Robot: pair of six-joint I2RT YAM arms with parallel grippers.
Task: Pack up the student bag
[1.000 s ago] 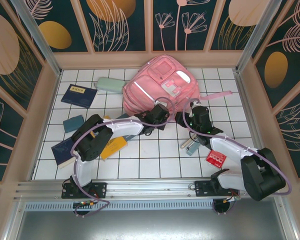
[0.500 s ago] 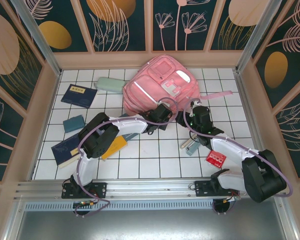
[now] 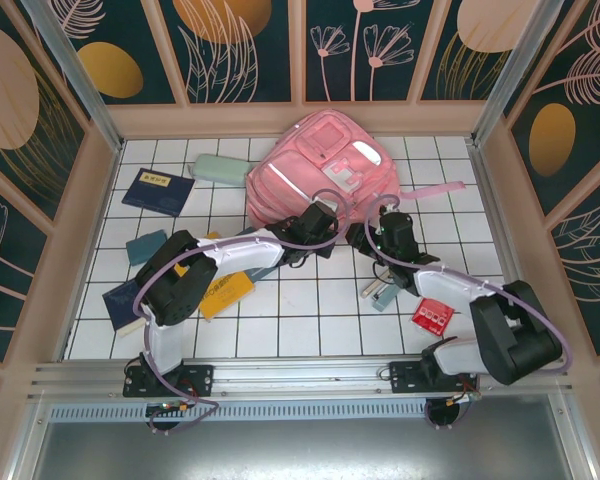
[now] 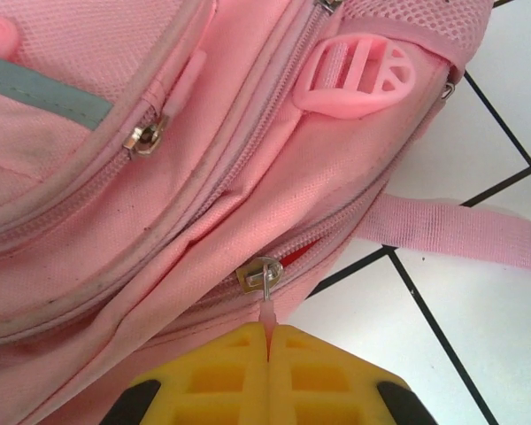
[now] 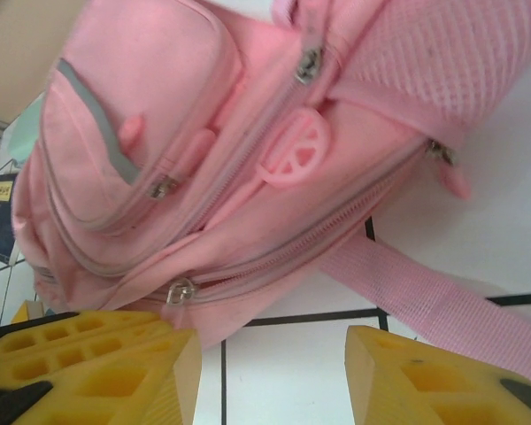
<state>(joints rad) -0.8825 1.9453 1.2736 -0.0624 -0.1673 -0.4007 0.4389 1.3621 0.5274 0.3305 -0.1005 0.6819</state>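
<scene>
Bag: laid flat at 12 o'clock on the tiled table, with its front pockets turned upward.
Left gripper: clenched on the pink zipper pull at the bag's 6 o'clock edge, its yellow fingers pressed together.
Right gripper: released, with nothing held; it is stationed just beside the bag's 5 o'clock edge, and a pink strap is seen beyond one of its fingers.
Pencil case: mint green, placed at the bag's 9 o'clock side.
Blue book: laid at 10 o'clock on the table.

Bright even light, soft shadows, overhead view sharp, right wrist view hazy
</scene>
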